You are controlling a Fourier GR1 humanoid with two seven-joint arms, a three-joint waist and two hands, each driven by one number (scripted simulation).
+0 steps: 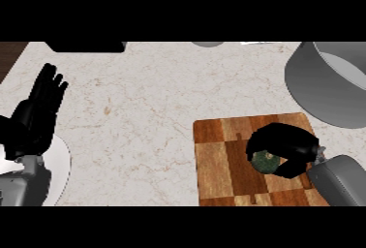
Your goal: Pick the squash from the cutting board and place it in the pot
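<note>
A dark green squash (266,161) lies on the wooden cutting board (218,164) at the lower right. My right hand (289,143) is over it, fingers and thumb curled round it, so only a small patch of the squash shows. The grey pot (322,87) stands at the right edge, just beyond the board's far corner, partly cut off by the view. My left hand (39,109) is at the far left, open with fingers pointing up, well away from the board.
A white plate (61,167) shows at the lower left, partly under my left forearm. A dark object (85,46) and a grey round thing (207,43) sit at the counter's far edge. Bare marble counter (136,111) lies between the hands.
</note>
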